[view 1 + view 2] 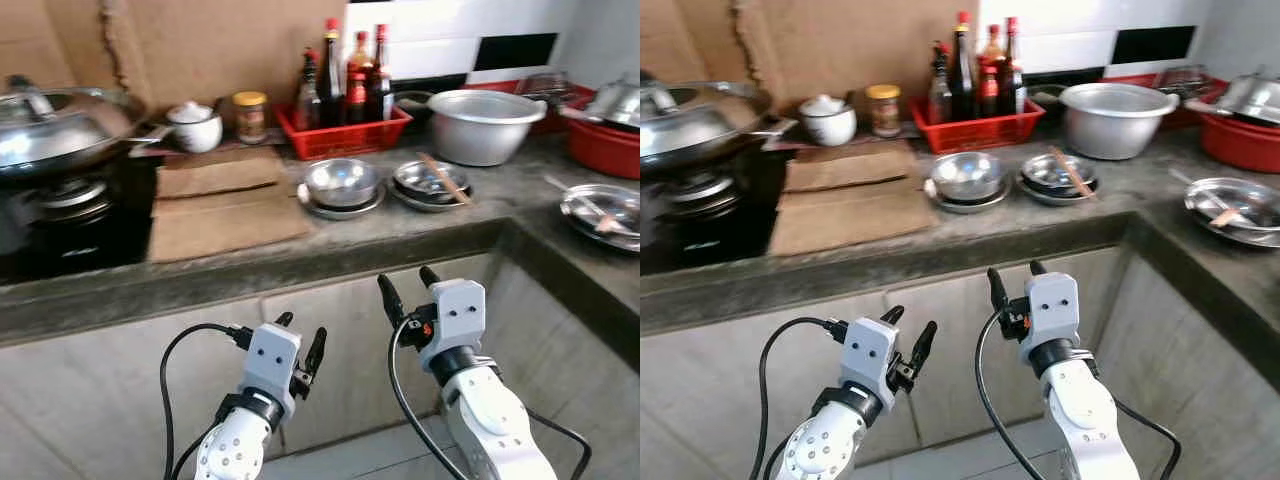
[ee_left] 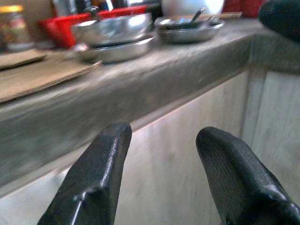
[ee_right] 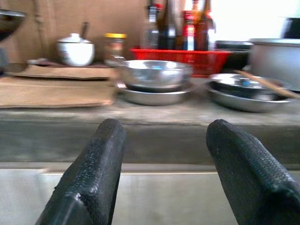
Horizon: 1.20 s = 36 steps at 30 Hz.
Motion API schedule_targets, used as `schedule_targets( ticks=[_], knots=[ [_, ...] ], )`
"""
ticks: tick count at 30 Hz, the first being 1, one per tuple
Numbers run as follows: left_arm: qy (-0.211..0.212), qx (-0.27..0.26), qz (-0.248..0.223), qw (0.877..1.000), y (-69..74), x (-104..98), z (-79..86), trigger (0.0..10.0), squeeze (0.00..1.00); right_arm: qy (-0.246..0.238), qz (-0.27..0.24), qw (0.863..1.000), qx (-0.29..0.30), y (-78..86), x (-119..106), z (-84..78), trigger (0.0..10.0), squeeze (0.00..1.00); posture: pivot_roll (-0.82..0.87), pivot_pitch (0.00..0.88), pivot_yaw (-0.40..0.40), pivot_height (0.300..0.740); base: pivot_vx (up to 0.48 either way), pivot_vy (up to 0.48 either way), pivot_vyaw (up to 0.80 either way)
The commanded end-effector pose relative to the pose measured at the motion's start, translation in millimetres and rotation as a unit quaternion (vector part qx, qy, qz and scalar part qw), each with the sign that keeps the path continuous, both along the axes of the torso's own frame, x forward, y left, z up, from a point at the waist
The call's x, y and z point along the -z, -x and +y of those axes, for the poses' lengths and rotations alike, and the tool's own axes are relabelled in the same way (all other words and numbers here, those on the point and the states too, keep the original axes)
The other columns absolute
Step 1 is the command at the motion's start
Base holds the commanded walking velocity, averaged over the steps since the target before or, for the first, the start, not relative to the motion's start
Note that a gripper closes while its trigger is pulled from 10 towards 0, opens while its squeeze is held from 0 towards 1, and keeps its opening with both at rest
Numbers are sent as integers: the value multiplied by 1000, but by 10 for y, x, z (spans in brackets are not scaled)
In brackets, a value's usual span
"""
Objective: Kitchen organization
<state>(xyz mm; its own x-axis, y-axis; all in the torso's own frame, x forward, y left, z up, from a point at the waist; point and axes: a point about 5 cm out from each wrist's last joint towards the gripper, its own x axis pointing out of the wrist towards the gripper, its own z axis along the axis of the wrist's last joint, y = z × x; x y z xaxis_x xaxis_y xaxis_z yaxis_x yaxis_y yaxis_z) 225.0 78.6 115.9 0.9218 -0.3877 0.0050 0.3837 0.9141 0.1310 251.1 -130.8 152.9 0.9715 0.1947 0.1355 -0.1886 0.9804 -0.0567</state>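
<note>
A steel bowl (image 1: 341, 181) rests on a steel plate in the middle of the stone counter (image 1: 420, 228). Beside it on the right lies a shallow steel dish (image 1: 430, 182) with wooden chopsticks across it. Both of my grippers hang in front of the cabinet, below the counter's front edge. The left gripper (image 1: 302, 328) is open and empty; the left wrist view looks between its fingers (image 2: 96, 178) up at the counter edge. Held slightly higher, the right gripper (image 1: 405, 278) is also open and empty, and faces the bowl (image 3: 154, 74) in the right wrist view.
A red basket (image 1: 345, 133) of sauce bottles stands at the back, with a large aluminium pot (image 1: 485, 125) to its right. A jar (image 1: 250, 115) and white lidded pot (image 1: 195, 127) sit left of it. Cardboard sheets (image 1: 220, 205) lie beside a stove with a lidded wok (image 1: 50, 125). A steel plate (image 1: 605, 212) lies far right.
</note>
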Motion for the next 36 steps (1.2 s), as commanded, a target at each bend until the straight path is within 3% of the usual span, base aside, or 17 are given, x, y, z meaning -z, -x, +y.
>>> schedule_targets(
  ticks=[1, 21, 36],
  knots=[
    [2, 6, -3, 1000, 16, -19, -29, 10000, 0, -2, 0, 1000, 7, -17, -1, -32, 10000, 0, 20, 0, -10, 740, 330, 0, 0],
    [4, 1, -5, 1000, 4, -26, -17, 10000, 0, -2, -12, 1000, 3, -71, -61, -37, 10000, 0, 19, 0, -8, 740, 355, 0, 0],
    [10, -2, 6, 1000, 6, 0, -24, 10000, 0, -11, -75, 997, -16, -106, -349, -40, 10000, 0, 17, 0, -11, 740, 0, 0, 107]
  ],
)
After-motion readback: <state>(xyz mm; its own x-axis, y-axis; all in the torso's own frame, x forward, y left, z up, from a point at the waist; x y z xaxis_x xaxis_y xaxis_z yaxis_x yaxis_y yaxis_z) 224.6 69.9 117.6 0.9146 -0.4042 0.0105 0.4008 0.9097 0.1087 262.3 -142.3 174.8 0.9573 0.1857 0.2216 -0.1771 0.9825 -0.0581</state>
